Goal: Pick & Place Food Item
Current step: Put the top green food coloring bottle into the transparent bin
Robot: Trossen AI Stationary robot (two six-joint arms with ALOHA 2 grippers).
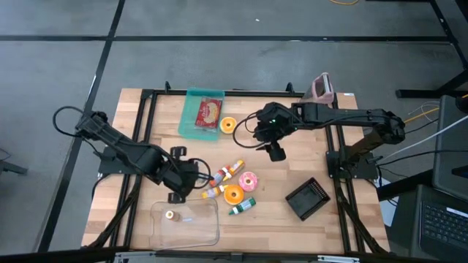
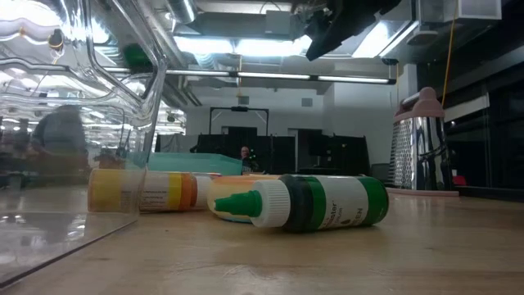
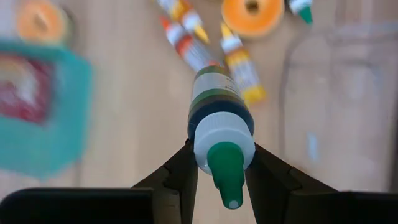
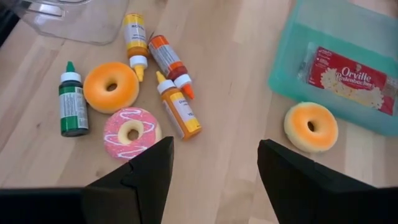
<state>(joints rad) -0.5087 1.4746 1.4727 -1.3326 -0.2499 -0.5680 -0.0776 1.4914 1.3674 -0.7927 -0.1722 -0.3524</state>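
The left gripper holds a green-capped bottle above the table, near the clear container, but its round body may slip; the right gripper hovers partly open.

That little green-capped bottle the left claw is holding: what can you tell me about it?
The bottle is small and looks plastic, with a pointed green tip, a white collar and a dark green body with a pale label band. The left gripper is shut on it just behind the collar, a finger on each side, lifting it above the table. Only the fingers touch it.
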